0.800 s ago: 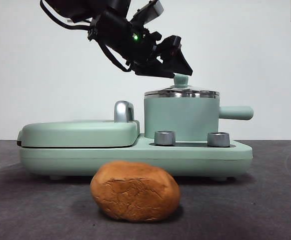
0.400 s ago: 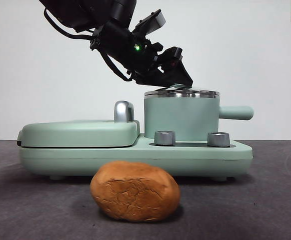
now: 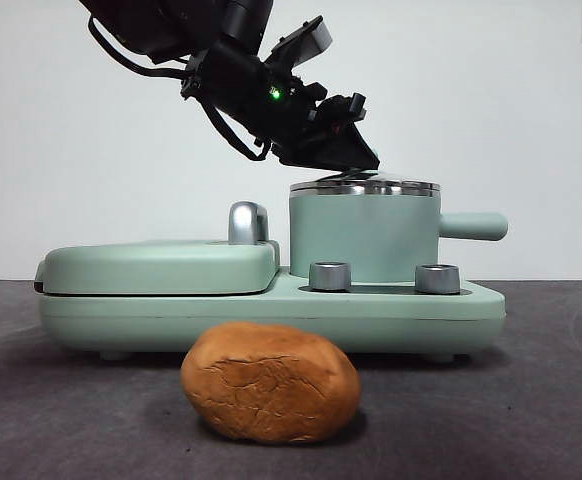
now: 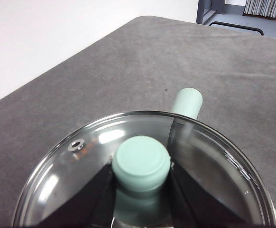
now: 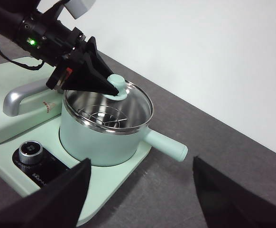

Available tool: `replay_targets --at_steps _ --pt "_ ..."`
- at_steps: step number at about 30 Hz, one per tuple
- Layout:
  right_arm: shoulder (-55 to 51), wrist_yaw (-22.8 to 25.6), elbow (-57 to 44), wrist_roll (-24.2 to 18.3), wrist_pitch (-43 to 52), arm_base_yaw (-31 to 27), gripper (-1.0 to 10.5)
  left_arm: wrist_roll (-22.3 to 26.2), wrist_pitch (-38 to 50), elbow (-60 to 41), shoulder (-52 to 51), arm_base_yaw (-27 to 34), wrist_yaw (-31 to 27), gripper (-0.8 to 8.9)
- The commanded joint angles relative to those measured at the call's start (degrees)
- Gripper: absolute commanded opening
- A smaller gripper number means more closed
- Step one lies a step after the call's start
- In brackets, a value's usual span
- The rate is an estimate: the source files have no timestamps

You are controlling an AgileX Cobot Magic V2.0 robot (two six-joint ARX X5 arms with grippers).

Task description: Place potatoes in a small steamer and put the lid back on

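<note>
Potato (image 3: 270,382) sits on table (image 3: 531,400) in front of the cooker, untouched. Left gripper (image 3: 356,152) pinches the knob (image 4: 141,163) of lid (image 4: 214,156), lid on steamer (image 3: 363,235). Risk: smooth knob slips from jaws when lifted, glass drops. Right gripper (image 5: 140,194) spread wide, waiting.

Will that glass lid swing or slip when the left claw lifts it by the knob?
The lid is probably rigid and breakable. Held only by its small smooth knob, it may tilt or slip in the left claw.

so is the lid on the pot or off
On: the lid sits on the steamer rim, left pincer around its knob.
</note>
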Motion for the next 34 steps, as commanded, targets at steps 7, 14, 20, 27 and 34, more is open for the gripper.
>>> replay_targets --at_steps 7,14,20,27,34 --pt "0.20 0.22 0.85 1.03 0.31 0.24 3.4 0.17 3.26 1.46 1.42 -0.39 -0.09 0.15" --pt "0.20 0.24 0.85 1.01 0.15 0.24 3.4 0.17 3.93 1.49 0.83 -0.39 -0.26 0.15" --pt "0.20 0.24 0.85 1.01 0.11 0.24 3.4 0.17 3.93 1.49 -0.13 -0.39 -1.55 0.15" --pt "0.20 0.24 0.85 1.01 -0.04 0.24 3.4 0.17 3.96 1.49 -2.43 -0.39 -1.60 0.14" --pt "0.20 0.22 0.85 1.01 -0.11 0.24 3.4 -0.17 3.82 1.49 -5.81 -0.39 -1.57 0.14"
